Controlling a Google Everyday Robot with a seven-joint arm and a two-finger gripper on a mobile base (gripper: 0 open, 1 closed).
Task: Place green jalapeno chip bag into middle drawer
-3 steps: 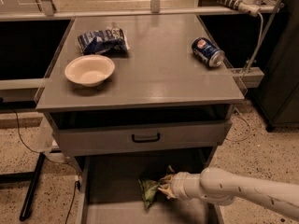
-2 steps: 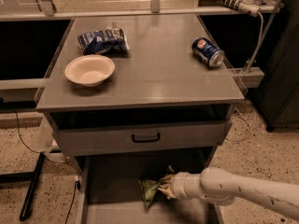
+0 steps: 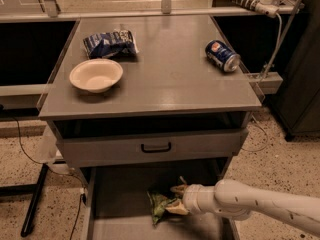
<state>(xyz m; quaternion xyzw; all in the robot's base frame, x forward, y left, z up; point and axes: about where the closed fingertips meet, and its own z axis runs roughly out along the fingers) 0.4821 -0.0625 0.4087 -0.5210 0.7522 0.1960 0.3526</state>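
Over the middle of the drawer [image 3: 120,204] floor, the gripper [image 3: 175,200], reaching in from the drawer's right side, is opening to release the bag [image 3: 159,205], which juts leftward from its tips, long axis roughly front-to-back, at or just above that floor.

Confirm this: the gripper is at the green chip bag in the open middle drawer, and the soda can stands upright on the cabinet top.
No. The camera view shows the soda can lying on its side on the cabinet top. The rest holds: the gripper is at the green jalapeno chip bag in the open middle drawer.
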